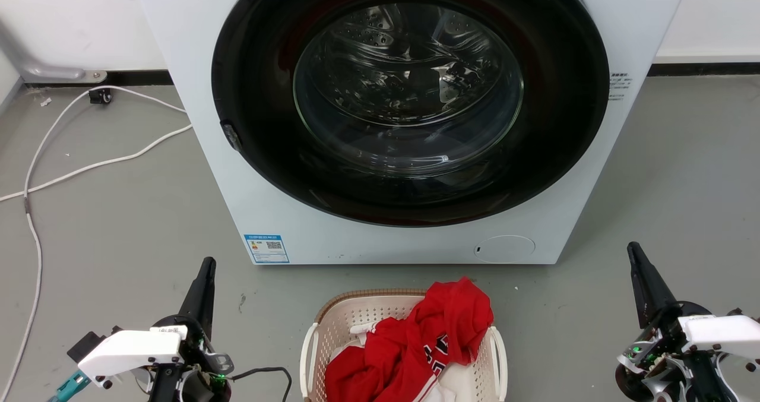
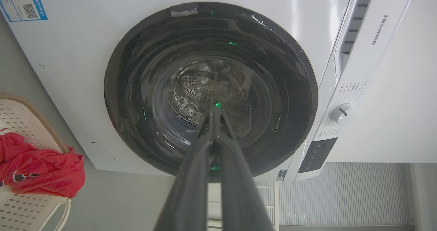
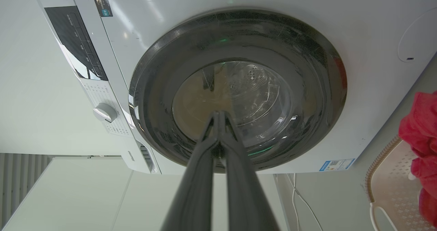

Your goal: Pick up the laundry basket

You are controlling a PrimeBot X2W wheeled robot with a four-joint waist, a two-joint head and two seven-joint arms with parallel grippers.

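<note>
Long dark fingers [image 2: 191, 183] of the left gripper [image 1: 208, 264] are pressed together tip to tip with nothing between them, and those of the right gripper [image 1: 633, 249] are likewise closed and empty. In the head view the left gripper hangs at the lower left and the right gripper at the lower right. Both point toward the big white front-loading washing machine [image 1: 237, 170] with its round dark glass door [image 1: 409, 93]. The cream-beige perforated plastic laundry basket [image 1: 347, 325], rimmed in ribbed brown, sits on the grey floor [image 1: 119, 230] between the two grippers and apart from each, just before the washer's base. White loop handles [image 1: 306, 354] flank its two sides. A crumpled red garment [image 1: 439, 336] with white lettering is heaped inside, spilling over the rim. A white cable [image 1: 89, 165] trails across the floor at the left.
</note>
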